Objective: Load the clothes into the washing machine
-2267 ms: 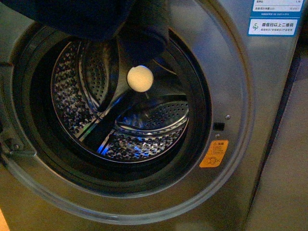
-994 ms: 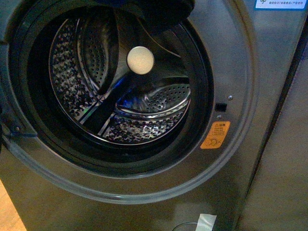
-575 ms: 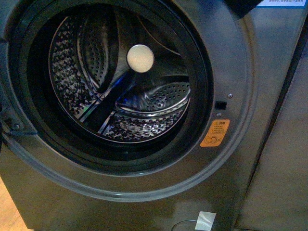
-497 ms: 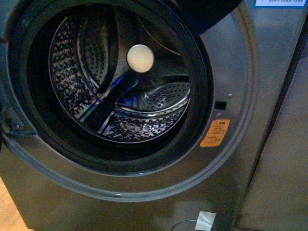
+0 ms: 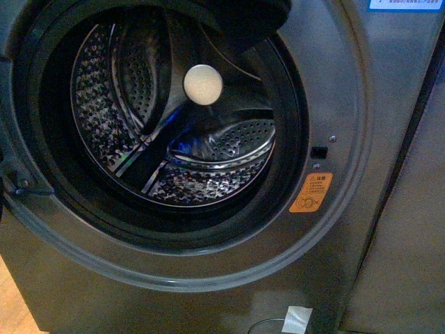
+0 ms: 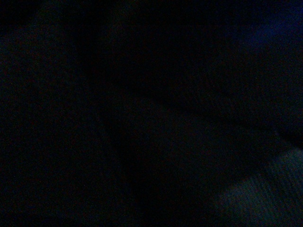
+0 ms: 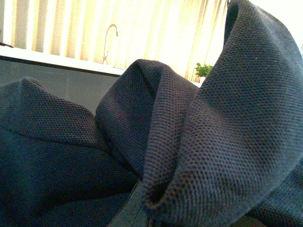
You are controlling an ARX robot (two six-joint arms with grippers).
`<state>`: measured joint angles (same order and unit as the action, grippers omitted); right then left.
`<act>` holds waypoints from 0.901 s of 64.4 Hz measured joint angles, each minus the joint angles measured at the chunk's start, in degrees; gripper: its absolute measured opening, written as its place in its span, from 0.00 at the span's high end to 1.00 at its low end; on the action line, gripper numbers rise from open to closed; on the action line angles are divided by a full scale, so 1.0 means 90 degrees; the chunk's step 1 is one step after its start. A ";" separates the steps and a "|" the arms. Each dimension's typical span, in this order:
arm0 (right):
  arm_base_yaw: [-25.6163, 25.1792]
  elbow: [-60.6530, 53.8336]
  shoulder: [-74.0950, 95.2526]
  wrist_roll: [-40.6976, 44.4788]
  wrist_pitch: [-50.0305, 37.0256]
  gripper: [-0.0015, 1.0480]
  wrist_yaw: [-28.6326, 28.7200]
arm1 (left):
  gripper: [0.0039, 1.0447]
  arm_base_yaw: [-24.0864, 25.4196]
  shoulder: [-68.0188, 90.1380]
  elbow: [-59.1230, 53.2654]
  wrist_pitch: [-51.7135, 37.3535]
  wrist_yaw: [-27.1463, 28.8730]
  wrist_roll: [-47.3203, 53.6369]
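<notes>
Clothes [image 5: 250, 17] hang across the top of the washer's [image 5: 334, 90] opening (left wrist view is dark). Fabric hides the fingers, so I cannot tell their grip.

A plain flat grey panel [image 5: 410, 229] fills the right side of the front view, its surface smooth and unmarked. A narrow patch of warm orange-tan floor [image 5: 11, 306] shows in the lower left corner. At the bottom edge sits a small white rectangular piece of tape [image 5: 297, 319]. Just beside it is a thin curved rim [image 5: 265, 325], with too little of it showing to identify.

In the right wrist view, pale yellow pleated curtains [image 7: 156, 33] glow with backlight. A slim curved metal tap [image 7: 109, 40] stands on a long white ledge [image 7: 57, 60] that adjoins a flat grey wall [image 7: 57, 82]. A small green leafy plant [image 7: 203, 71] sits in front of the curtains.

The left wrist view is dark.
</notes>
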<state>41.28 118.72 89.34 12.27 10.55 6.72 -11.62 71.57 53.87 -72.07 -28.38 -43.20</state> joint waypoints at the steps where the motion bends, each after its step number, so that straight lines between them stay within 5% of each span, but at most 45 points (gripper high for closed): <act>1: 0.0000 0.0000 0.0000 0.0000 0.0000 0.86 0.0000 | 0.06 0.0002 0.0000 0.0017 0.0015 0.0058 -0.0017; 58: -0.0012 0.0000 -0.0010 0.0002 -0.0024 0.87 -0.0049 | 0.06 -0.0787 0.0352 0.0845 0.0748 0.2161 0.1268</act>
<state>41.17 118.72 89.25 12.29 10.33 6.28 -18.70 74.74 61.47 -65.34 -8.93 -31.79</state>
